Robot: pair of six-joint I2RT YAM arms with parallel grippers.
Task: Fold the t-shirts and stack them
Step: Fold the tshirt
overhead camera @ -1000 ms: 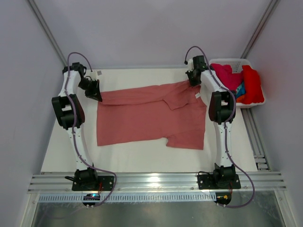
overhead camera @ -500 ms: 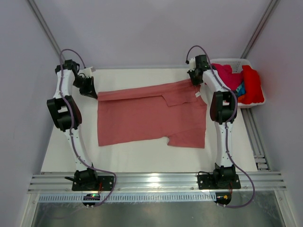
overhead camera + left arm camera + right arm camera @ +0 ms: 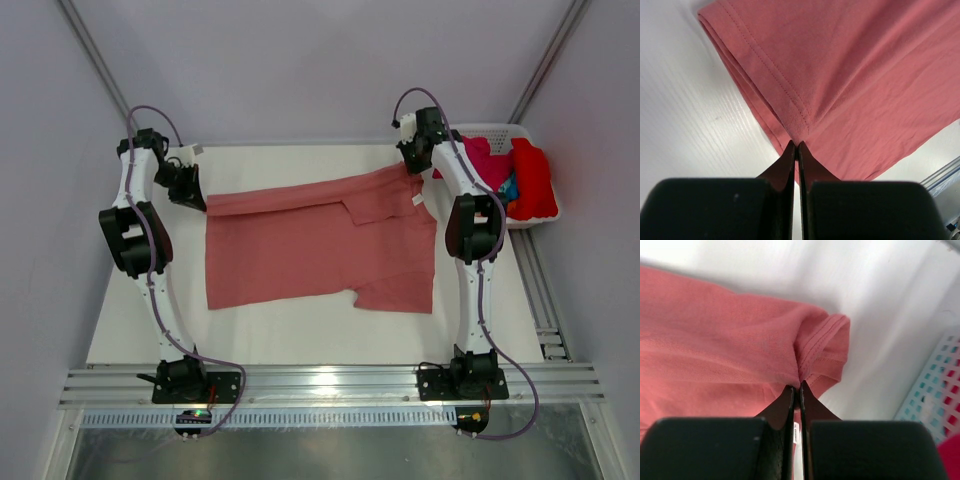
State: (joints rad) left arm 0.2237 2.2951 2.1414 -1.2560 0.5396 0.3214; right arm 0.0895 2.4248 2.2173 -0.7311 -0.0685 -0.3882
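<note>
A salmon-pink t-shirt (image 3: 310, 245) lies spread across the white table, its far edge lifted into a fold. My left gripper (image 3: 196, 196) is shut on the shirt's far left corner, pinching the hemmed edge (image 3: 790, 117) between its tips (image 3: 797, 146). My right gripper (image 3: 413, 165) is shut on the far right corner, where the stitched hem (image 3: 822, 347) bunches at the fingertips (image 3: 799, 387). More t-shirts, magenta (image 3: 482, 160) and bright red (image 3: 535, 182) with a bit of blue and orange, sit piled in the basket.
The white plastic basket (image 3: 493, 131) stands at the table's far right corner, close beside my right arm; its mesh wall (image 3: 935, 390) shows in the right wrist view. Metal rails run along the near edge (image 3: 330, 382) and the right side.
Both grippers have lifted the shirt's far corners a little. The loose fold near the collar has flattened and the far edge now runs straighter between them.
</note>
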